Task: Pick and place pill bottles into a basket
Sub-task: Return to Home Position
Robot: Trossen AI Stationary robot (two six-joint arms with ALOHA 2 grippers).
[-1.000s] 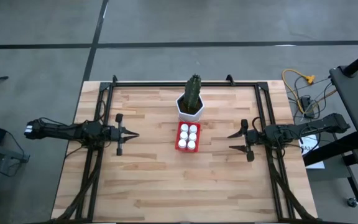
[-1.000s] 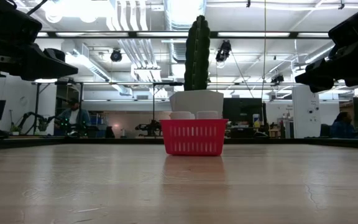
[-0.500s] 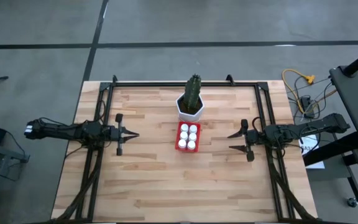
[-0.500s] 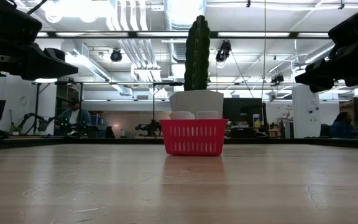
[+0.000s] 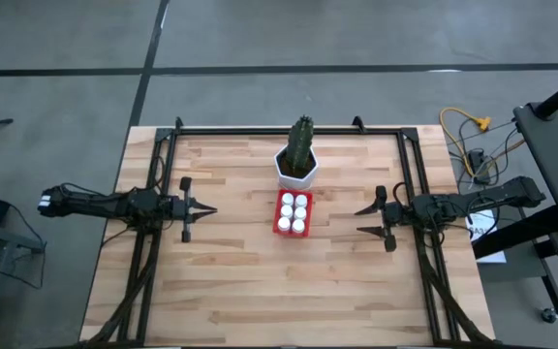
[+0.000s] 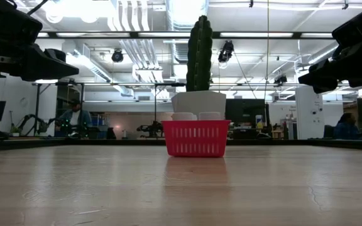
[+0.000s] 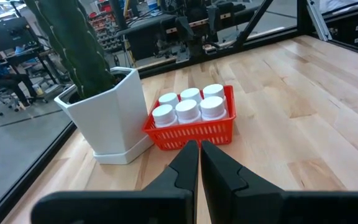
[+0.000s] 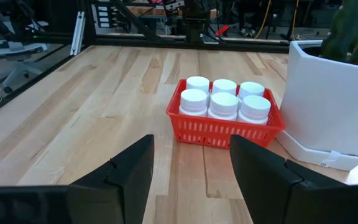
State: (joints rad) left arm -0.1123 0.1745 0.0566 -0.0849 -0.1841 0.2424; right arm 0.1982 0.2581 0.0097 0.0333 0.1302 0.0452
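The red basket (image 5: 293, 213) stands on the table's middle, just near of the white pot. Several white pill bottles (image 5: 294, 206) stand upright inside it; they also show in the left wrist view (image 7: 189, 108) and the right wrist view (image 8: 224, 99). My left gripper (image 5: 209, 210) hovers left of the basket, shut and empty (image 7: 199, 158). My right gripper (image 5: 360, 221) hovers right of the basket, open and empty (image 8: 191, 165).
A white hexagonal pot with a green cactus (image 5: 298, 155) stands right behind the basket, toward the far edge. Black frame rails (image 5: 163, 174) run along the table's left, right and far sides. Bare wood lies near of the basket.
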